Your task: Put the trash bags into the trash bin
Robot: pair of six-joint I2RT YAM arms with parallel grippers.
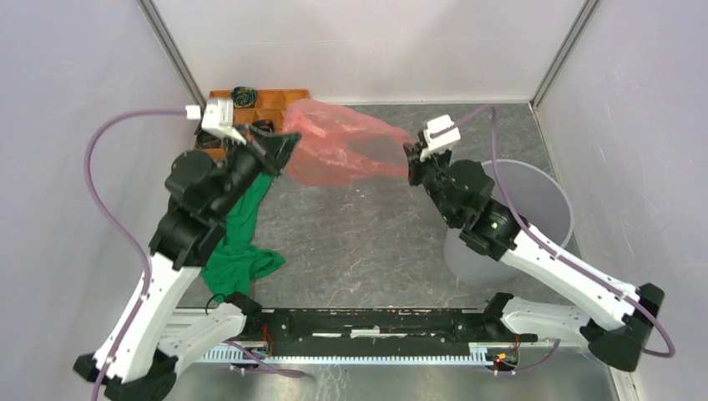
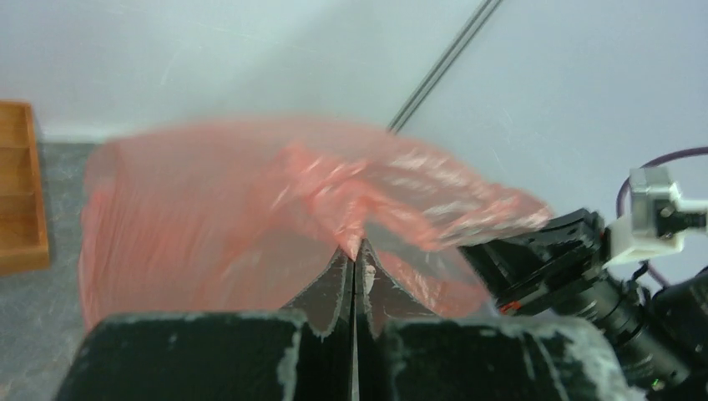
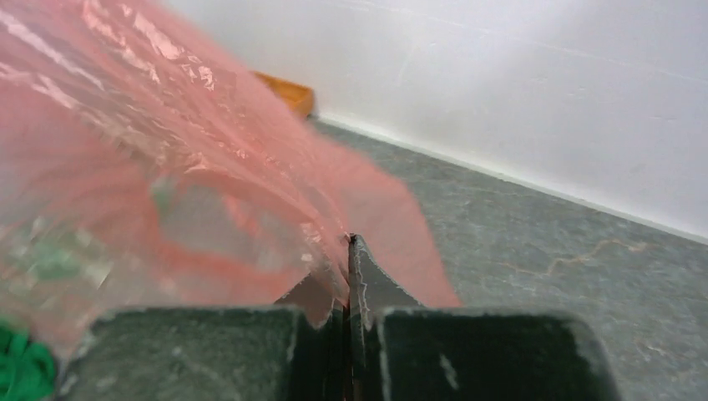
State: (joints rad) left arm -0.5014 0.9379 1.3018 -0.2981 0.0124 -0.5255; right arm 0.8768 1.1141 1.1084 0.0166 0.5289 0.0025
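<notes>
The red-orange translucent trash bag (image 1: 342, 144) hangs in the air above the table, stretched between my two grippers. My left gripper (image 1: 288, 144) is shut on the bag's left edge; its wrist view shows the plastic (image 2: 250, 217) pinched at the closed tips (image 2: 355, 255). My right gripper (image 1: 412, 160) is shut on the bag's right edge; its wrist view shows the film (image 3: 167, 167) caught between the closed tips (image 3: 348, 242). The pale grey trash bin (image 1: 547, 196) stands at the right, below and behind my right arm, partly hidden by it.
A green cloth (image 1: 242, 238) lies on the table under my left arm. A brown wooden tray (image 1: 271, 100) with compartments stands at the back left, with small black rolls (image 1: 243, 96) in it. White walls enclose the table on three sides.
</notes>
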